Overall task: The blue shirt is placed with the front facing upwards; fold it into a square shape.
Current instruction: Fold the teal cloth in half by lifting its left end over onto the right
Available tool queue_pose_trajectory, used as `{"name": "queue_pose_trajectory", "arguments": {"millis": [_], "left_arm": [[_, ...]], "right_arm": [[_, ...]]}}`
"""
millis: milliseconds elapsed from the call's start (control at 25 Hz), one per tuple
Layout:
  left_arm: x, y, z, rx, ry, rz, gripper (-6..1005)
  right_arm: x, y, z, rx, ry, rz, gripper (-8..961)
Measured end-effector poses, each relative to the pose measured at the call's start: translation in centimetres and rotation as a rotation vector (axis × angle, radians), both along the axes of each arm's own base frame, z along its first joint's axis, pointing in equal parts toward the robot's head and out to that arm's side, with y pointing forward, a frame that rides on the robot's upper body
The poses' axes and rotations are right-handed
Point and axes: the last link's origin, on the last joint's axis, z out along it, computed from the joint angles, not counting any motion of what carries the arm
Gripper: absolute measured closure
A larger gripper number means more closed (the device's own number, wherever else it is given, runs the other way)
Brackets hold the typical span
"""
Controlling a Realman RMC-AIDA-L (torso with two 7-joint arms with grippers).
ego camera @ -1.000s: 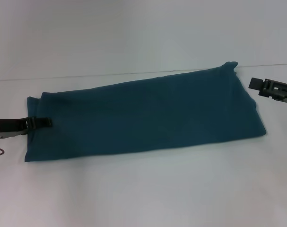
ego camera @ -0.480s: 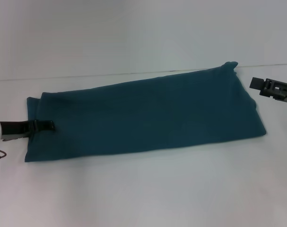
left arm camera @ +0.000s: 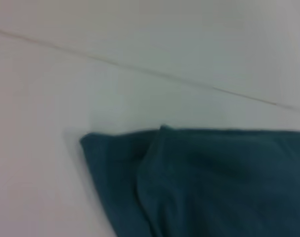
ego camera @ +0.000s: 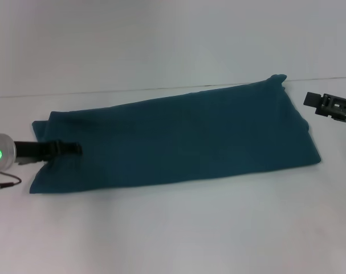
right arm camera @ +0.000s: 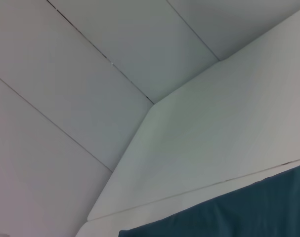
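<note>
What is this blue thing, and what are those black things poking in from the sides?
These are three pictures from one robot with two arms. The big picture comes from a camera on its head, looking down at a white table. The blue thing is a shirt, already folded into a long strip. The black things are the robot's "hands", called end effectors. The left end effector reaches over the shirt's left end; I cannot tell if it is gripping the cloth. The right end effector hangs beside the shirt's other end, not touching it. The other two pictures come from cameras on the wrists: the left one looks at a folded shirt corner, the right one sees mostly table and wall, plus a shirt edge.
</note>
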Motion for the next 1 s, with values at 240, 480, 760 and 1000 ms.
{"name": "queue_pose_trajectory", "arguments": {"millis": [240, 480, 760, 1000], "left_arm": [[0.1, 0.4, 1.6, 0.063, -0.003, 0.000, 139], [-0.3, 0.2, 1.8, 0.068, -0.008, 0.025, 140], [-1.3, -0.2, 1.6, 0.067, 0.005, 0.049, 139], [-1.5, -0.3, 1.3, 0.046, 0.029, 0.050, 140]], "right_arm": [[0.1, -0.1, 0.0, -0.002, 0.001, -0.002, 38], [0.0, -0.1, 0.1, -0.002, 0.002, -0.002, 38], [-0.1, 0.0, 0.1, -0.003, 0.002, 0.001, 38], [0.0, 0.0, 0.1, -0.003, 0.004, -0.002, 38]]}}
